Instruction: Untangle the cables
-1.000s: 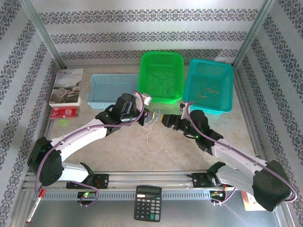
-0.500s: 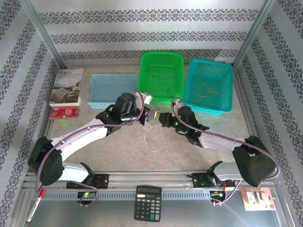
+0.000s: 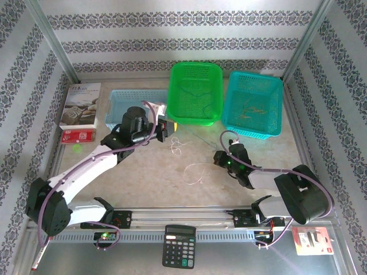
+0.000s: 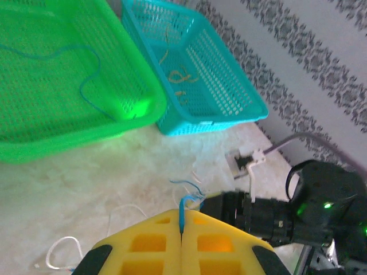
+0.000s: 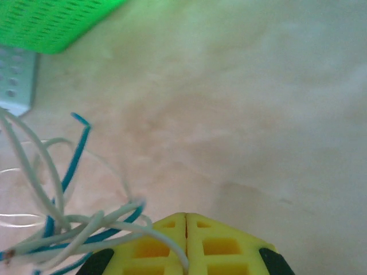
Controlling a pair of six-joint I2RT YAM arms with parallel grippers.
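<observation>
The left gripper point(image 4: 181, 215) is closed on one blue cable point(image 4: 182, 205), which pokes out at its 12 o'clock. The right gripper point(image 5: 186, 219) is also closed, pinching the white and blue cables point(image 5: 86, 222) that fan out toward its 9 o'clock. One blue end shows inside the frame.

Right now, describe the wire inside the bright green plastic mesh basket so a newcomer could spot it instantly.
At the far side of the table, find the bright green plastic mesh basket, the middle of three. On its floor lies one thin dark blue wire, curved in a loose wave. The teal plastic basket to its right holds yellowish-tan wires instead.
</observation>
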